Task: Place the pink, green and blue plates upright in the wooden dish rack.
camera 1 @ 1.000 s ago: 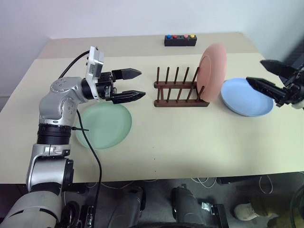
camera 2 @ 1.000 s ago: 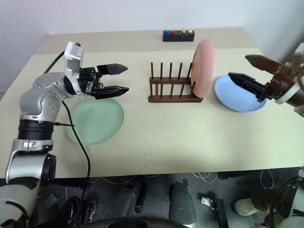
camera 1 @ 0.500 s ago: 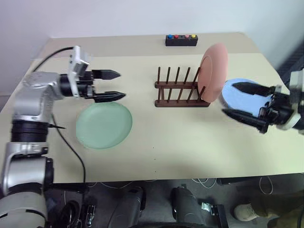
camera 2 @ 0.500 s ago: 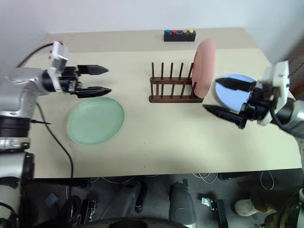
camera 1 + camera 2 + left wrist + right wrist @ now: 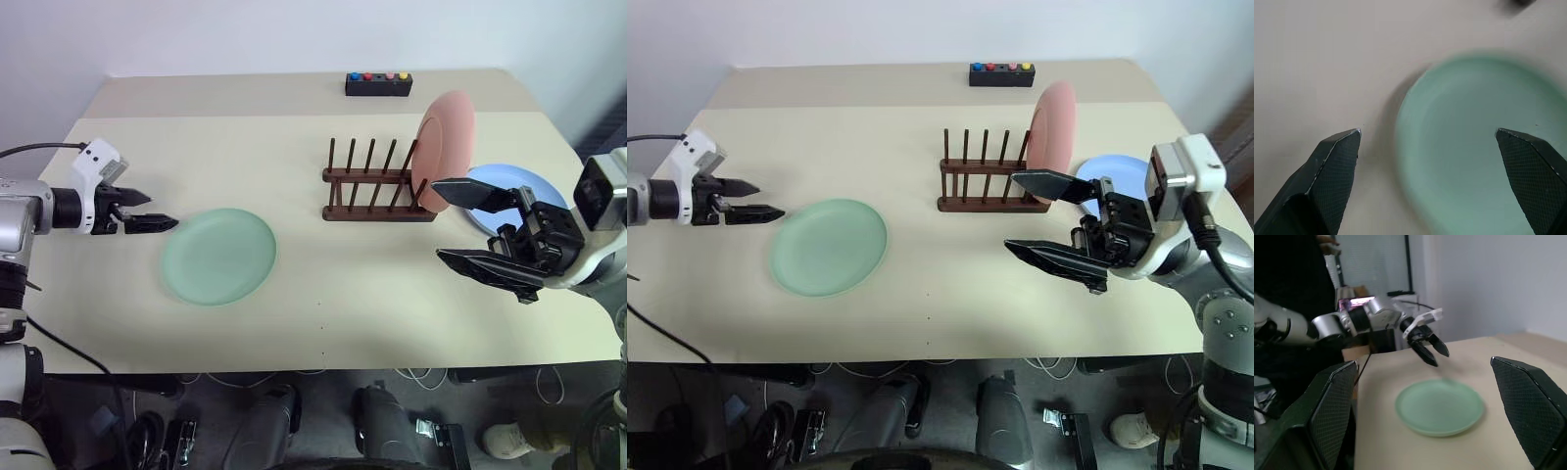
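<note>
While spread wide and empty, left gripper [image 5: 157,219] hovers just beside green plate [image 5: 218,256], seemingly short of touching. Right gripper [image 5: 468,225] likewise agape, empty, near wooden dish rack [image 5: 376,186] holding upright pink plate [image 5: 447,137]; blue plate [image 5: 511,187] flat behind.

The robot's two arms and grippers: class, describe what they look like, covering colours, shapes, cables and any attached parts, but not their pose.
Both arms are silver-grey metal with black joint rings. Each gripper, left and right, has two black, tapering, pointed fingers with a fine mesh texture. A white boxy camera module sits on each wrist. A thin black cable trails from the left arm.
</note>
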Tool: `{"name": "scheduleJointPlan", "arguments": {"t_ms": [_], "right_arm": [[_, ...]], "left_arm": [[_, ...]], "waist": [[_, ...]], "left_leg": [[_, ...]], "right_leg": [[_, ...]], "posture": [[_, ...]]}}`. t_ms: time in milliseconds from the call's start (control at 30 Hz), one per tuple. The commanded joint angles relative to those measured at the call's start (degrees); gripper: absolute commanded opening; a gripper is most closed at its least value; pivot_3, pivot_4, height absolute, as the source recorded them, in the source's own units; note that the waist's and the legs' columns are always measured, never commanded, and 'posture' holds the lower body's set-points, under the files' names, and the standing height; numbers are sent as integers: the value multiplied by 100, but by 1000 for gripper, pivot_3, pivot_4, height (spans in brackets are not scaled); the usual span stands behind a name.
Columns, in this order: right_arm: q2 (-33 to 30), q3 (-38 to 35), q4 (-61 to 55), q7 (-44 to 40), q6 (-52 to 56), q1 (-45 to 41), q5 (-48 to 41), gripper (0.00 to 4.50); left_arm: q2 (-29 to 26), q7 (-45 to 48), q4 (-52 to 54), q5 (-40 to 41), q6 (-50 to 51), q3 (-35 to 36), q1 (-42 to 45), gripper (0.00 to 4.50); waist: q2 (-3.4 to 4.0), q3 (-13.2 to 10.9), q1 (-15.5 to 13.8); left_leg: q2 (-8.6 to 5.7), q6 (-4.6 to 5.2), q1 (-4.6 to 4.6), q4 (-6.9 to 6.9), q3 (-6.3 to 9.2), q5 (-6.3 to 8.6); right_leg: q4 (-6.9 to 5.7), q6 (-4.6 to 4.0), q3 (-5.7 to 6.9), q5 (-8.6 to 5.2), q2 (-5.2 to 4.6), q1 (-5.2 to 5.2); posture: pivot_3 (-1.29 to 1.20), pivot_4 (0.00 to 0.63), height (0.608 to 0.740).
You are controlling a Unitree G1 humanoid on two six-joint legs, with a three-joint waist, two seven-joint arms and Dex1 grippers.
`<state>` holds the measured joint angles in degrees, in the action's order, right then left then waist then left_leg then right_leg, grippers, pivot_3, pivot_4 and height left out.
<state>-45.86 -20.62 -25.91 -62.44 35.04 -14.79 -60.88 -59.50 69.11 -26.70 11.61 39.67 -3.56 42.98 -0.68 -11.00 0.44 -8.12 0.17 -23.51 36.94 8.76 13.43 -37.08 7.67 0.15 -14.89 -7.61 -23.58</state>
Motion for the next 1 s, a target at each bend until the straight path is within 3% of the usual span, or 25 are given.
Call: {"name": "scheduleJointPlan", "arguments": {"t_ms": [33,100,433,733,1000], "right_arm": [[-136,185,-171,-222,-270,63,428,4473],[-279,337,-162,-363,-505,155,897,4473],[-271,250,-95,-293,-452,97,809,4473],[-213,331,-120,-113,-427,95,820,4473],[-215,204,-134,-7,-373,227,701,4473]], "left_arm": [[-186,-99,157,-138,362,7,75,4500],[-202,-85,146,-223,737,-146,178,4500],[279,-342,-978,-571,2665,-916,1497,4500],[788,-145,-2236,-842,2738,-1482,2359,4500],[945,271,-2282,-856,3038,-1892,2165,4500]], "waist": [[-1,0,7],[-1,0,14],[-6,-3,4],[-12,-6,33],[-15,-7,19]], "left_leg": [[0,0,0,-2,0,0],[0,0,0,-5,0,0],[0,0,0,0,0,0],[0,-1,-1,1,-2,-1],[-1,0,-2,3,-2,0]], "right_leg": [[0,0,0,0,1,-2],[0,1,0,0,-1,-4],[-4,2,1,-1,1,0],[-7,2,0,-1,1,-4],[-4,2,0,-1,0,-2]], "posture": [[0,150,740],[0,150,740],[0,150,740],[0,150,740],[0,150,740]]}}
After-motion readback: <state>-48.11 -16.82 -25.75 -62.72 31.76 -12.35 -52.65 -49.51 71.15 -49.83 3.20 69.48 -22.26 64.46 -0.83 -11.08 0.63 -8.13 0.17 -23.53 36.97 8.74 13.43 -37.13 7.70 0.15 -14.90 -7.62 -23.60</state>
